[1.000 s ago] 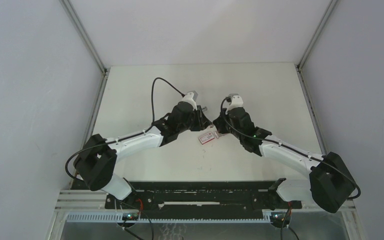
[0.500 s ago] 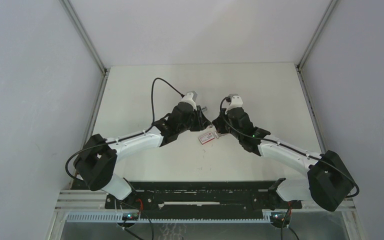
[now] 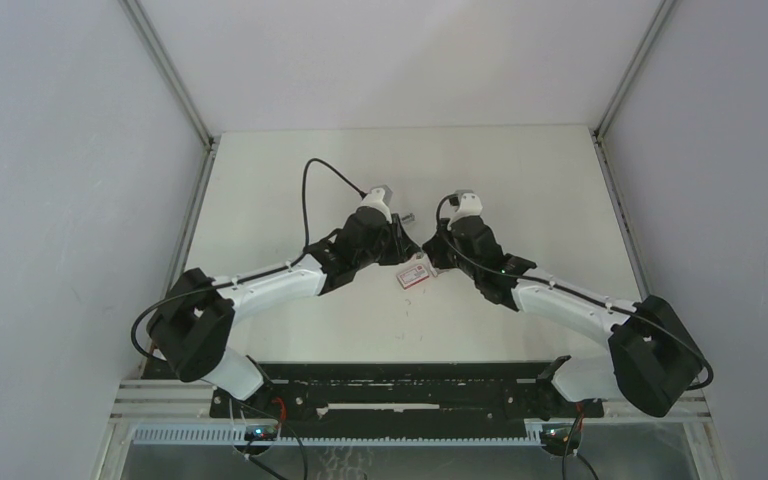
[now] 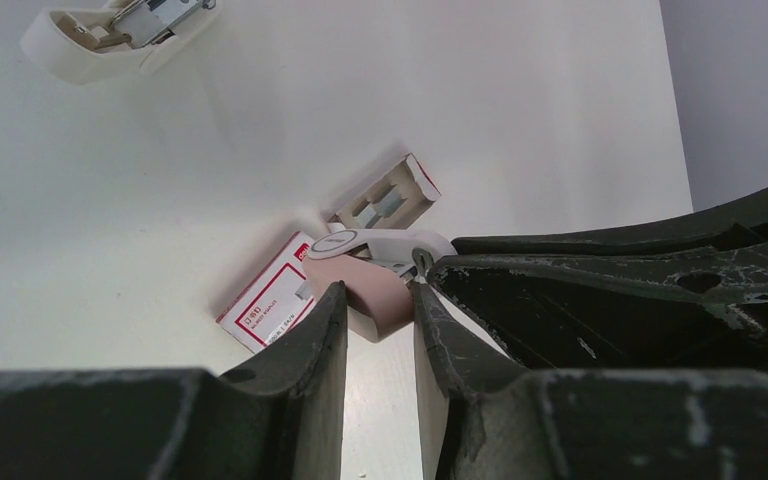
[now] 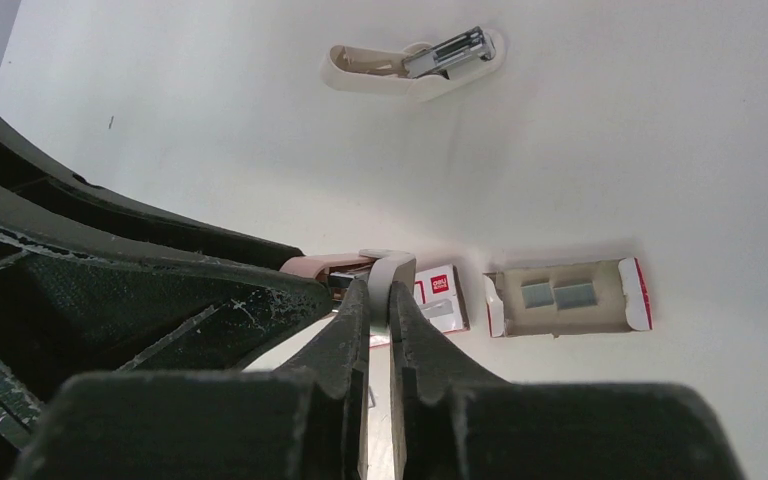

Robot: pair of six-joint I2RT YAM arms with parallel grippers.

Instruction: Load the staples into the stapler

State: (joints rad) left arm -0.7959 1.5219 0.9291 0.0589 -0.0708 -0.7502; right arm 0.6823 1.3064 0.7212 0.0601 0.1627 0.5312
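The stapler has a pinkish-beige body [image 4: 375, 300] and a white top cover [image 4: 380, 243]. My left gripper [image 4: 375, 290] is shut on the body, holding it above the table. In the right wrist view my right gripper [image 5: 380, 290] is shut on the edge of the white cover [image 5: 392, 272], beside the pink body [image 5: 320, 265]. Below lies the red-and-white box sleeve [image 5: 442, 297]. Beside it sits the open tray [image 5: 600, 310] with two silvery staples strips [image 5: 558, 294]. From above, both grippers [image 3: 405, 250] [image 3: 430, 250] meet over the sleeve [image 3: 415, 273].
A white stapler-shaped piece with a metal channel [image 5: 420, 62] lies on the table farther back, also in the left wrist view as the white piece [image 4: 110, 35]. The cell's grey walls close in the white table [image 3: 520, 180] on three sides.
Both wrists have drifted slightly left and toward the near edge. The grips on the stapler look the same.
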